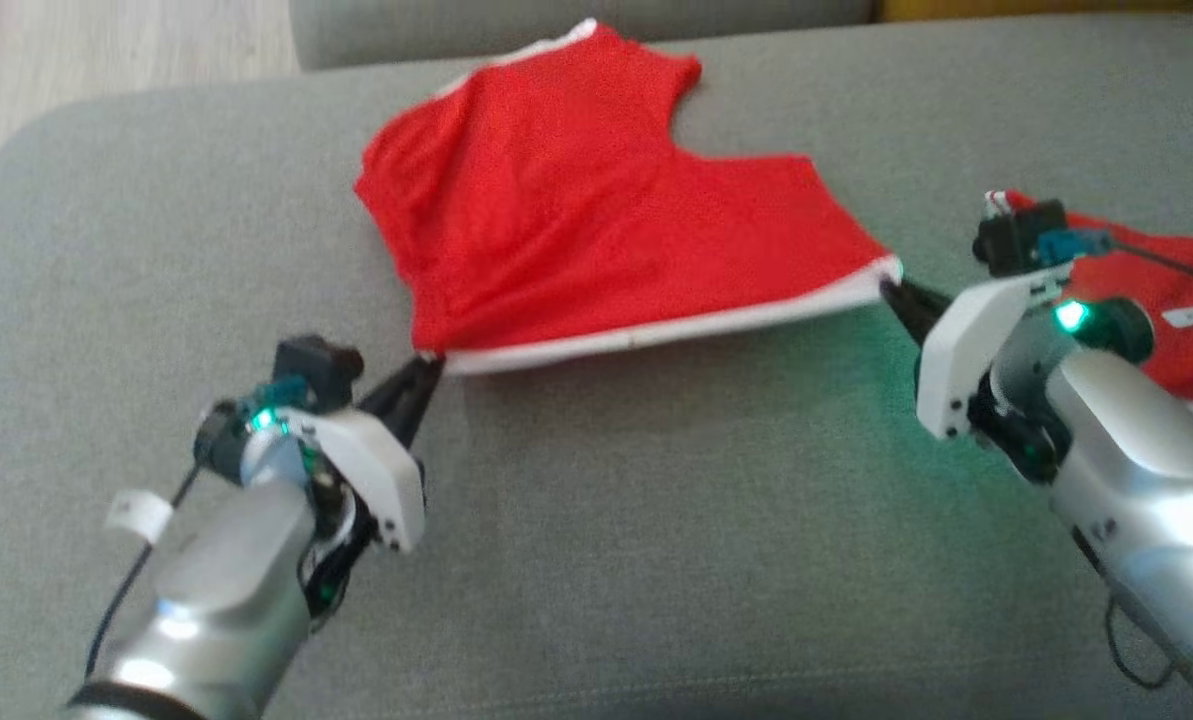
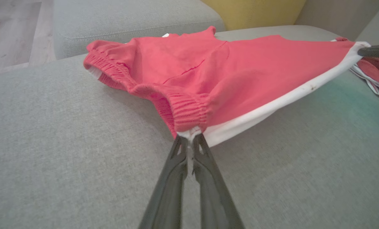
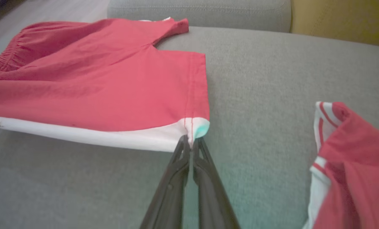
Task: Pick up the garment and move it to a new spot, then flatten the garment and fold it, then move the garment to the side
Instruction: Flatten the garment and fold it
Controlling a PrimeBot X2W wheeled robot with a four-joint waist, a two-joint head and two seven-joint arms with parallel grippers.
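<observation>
A: On the grey cushion (image 1: 656, 520), where are the shorts (image 1: 576, 210)?
B: Stretched across its middle; left gripper (image 1: 428, 372) clamps one corner, right gripper (image 1: 892, 291) the other
A: Left wrist?
B: Fingers (image 2: 176, 178) pinched on the waistband end
A: Right wrist?
B: Clenched on the hem corner

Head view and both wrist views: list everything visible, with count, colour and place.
shorts: 1, red with white trim, on the sofa seat, trimmed edge stretched between the two tools
second garment: 1, red with white stripes, on the seat beside the right arm
sofa: 1, grey, under both garments
back cushion: 1, grey, beyond the shorts
yellow object: 1, behind the sofa; kind unclear
floor: pale wood, past the sofa's far left
left tool: 1, dark fingers, shut on the waistband corner
right tool: 1, dark fingers, shut on the leg-hem corner
</observation>
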